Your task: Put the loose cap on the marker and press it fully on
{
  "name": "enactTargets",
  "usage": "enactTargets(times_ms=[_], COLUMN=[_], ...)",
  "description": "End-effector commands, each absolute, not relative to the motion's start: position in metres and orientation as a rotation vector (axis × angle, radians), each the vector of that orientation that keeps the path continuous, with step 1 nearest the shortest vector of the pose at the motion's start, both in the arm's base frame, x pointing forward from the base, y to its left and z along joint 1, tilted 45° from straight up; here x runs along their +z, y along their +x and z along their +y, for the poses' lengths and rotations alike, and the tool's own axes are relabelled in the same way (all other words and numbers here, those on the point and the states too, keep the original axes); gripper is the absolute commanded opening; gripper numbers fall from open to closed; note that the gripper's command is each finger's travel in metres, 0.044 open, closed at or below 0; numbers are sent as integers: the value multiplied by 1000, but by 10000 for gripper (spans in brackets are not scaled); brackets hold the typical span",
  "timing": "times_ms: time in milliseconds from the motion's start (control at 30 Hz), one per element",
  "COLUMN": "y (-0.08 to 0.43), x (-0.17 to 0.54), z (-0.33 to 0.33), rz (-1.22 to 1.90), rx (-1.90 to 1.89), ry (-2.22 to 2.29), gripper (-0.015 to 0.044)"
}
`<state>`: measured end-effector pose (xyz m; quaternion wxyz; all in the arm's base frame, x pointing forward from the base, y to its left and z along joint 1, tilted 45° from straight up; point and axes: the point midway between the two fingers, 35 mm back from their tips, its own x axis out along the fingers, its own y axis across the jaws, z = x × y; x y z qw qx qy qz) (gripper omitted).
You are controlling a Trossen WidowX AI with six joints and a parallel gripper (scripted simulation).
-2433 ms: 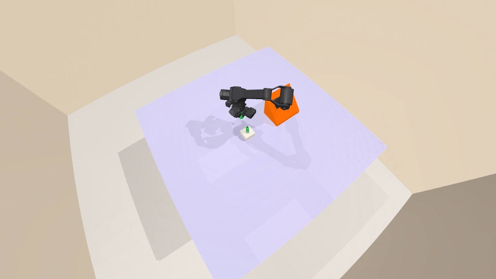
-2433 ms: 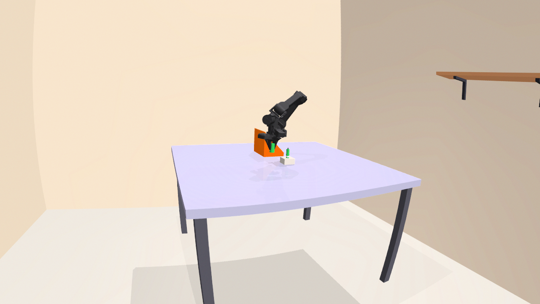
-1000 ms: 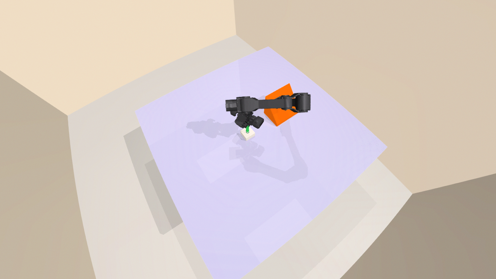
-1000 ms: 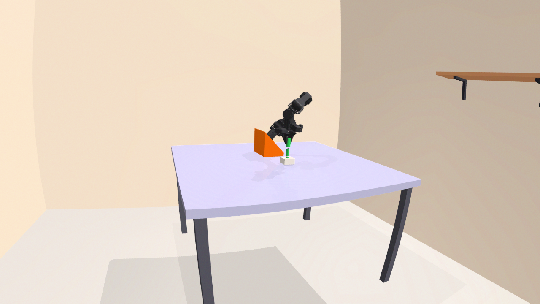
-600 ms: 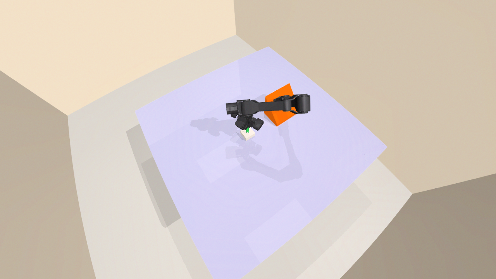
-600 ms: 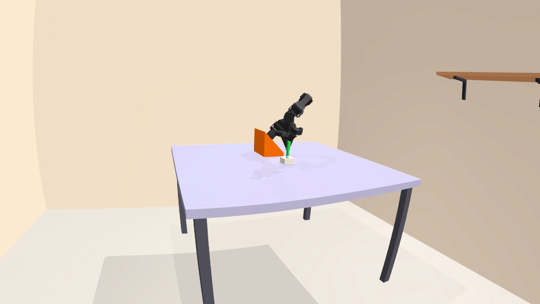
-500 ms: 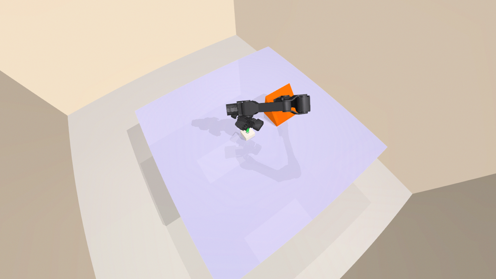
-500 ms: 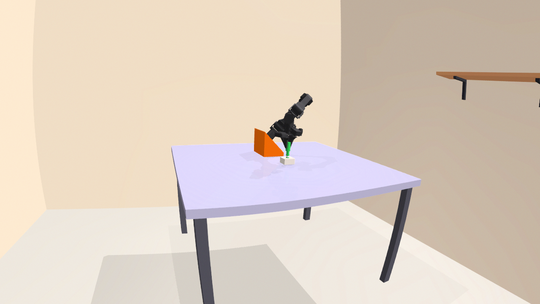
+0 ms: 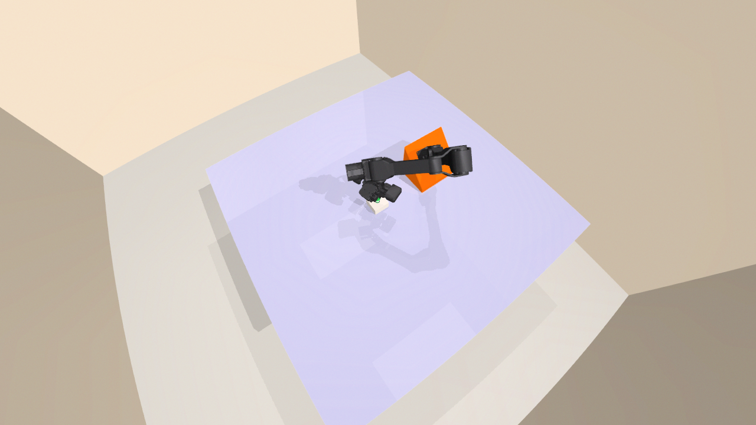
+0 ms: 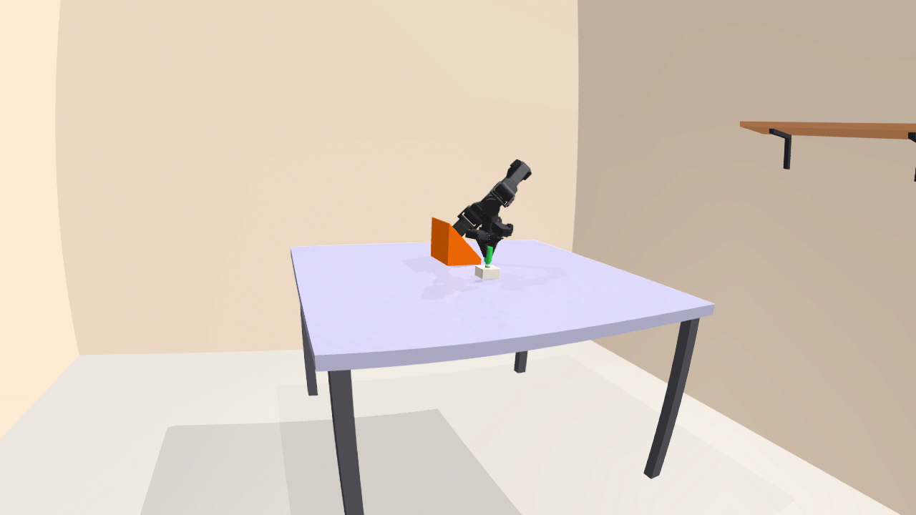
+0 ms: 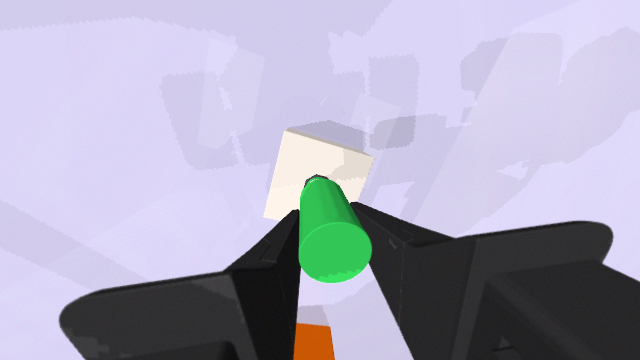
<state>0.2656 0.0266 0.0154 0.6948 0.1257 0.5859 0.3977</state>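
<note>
A: What can you make out between the jaws?

B: The gripper (image 11: 327,220) is clamped on the green cap (image 11: 331,235), one dark finger (image 11: 280,250) pressed against each side of it. The cap's closed end faces the wrist camera and hides nearly everything beyond it.

A: And the marker?

B: Barely there. Just past the cap's far end a thin dark ring of the marker (image 11: 315,178) peeks out, right over the white holder block (image 11: 300,165). The rest of its body is covered by the cap, so I cannot tell how far down the cap sits.

A: Does the side view help?

B: A little. A short green column (image 10: 489,254) runs from the fingertips straight down to the block (image 10: 487,273), but it is too small to separate cap from marker. From above, the gripper (image 9: 378,199) covers almost all of it; only a speck of green shows at the block's edge (image 9: 378,207).

A: Anything behind the jaws?

B: An orange wedge (image 10: 450,243), partly hidden by the arm; a sliver of it shows below the fingers, cut off by the frame.
</note>
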Motion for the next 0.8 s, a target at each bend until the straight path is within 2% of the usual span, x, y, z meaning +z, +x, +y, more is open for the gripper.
enactTargets(times_ms=[0,167,700,767], y=[265,265,265,265], x=[14,14,14,14], z=[29,29,28,28], rz=[1310,1310,1309,1309], rx=[887,887,889,889], ry=[291,291,283,283], gripper=[0,0,420,440])
